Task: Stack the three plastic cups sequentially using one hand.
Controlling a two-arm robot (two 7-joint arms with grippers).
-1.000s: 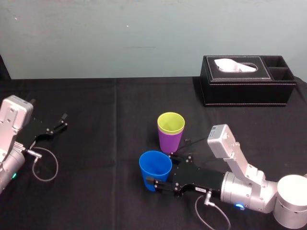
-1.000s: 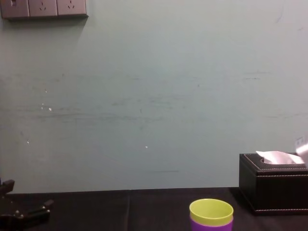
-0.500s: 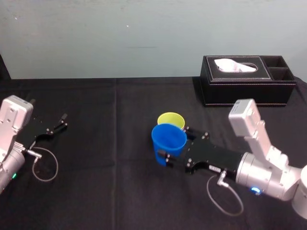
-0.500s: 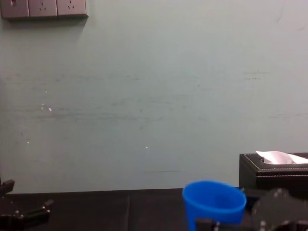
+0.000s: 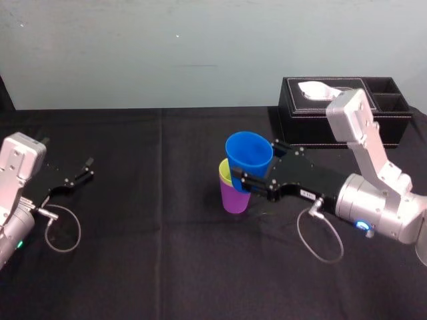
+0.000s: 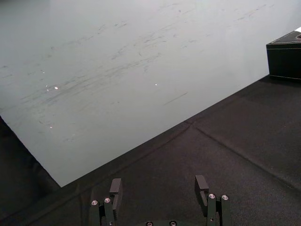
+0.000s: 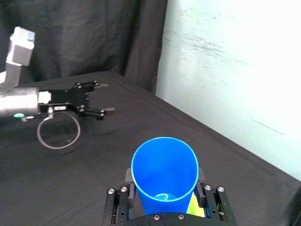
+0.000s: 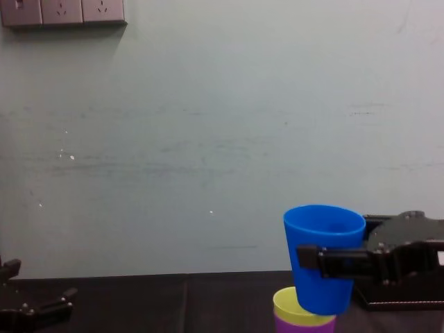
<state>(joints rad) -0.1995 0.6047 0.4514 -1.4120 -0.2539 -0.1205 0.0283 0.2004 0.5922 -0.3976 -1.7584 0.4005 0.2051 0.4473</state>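
Note:
My right gripper [image 5: 255, 165] is shut on the blue cup [image 5: 249, 153], one finger on each side of its wall [image 7: 164, 172]. The cup hangs upright and slightly tilted. Its base is level with the rim of the yellow-green cup [image 5: 225, 175], a little to the right of it. The yellow-green cup sits nested in the purple cup [image 5: 235, 199], which stands mid-table. From the chest, the blue cup [image 8: 324, 257] overlaps the yellow-green rim [image 8: 291, 305] above the purple cup [image 8: 305, 325]. My left gripper [image 5: 80, 175] rests open at the table's left with nothing between its fingers [image 6: 201, 184].
A black tissue box [image 5: 343, 113] with a white tissue stands at the back right, behind my right arm. Black cloth [image 5: 160, 253] covers the table. A grey cable loop [image 5: 63, 233] lies beside the left arm. A pale wall closes the far side.
My right gripper has lifted the blue cup off the near table and carried it up and away, from in front of the purple and yellow-green pair to just over it. The left arm has not moved.

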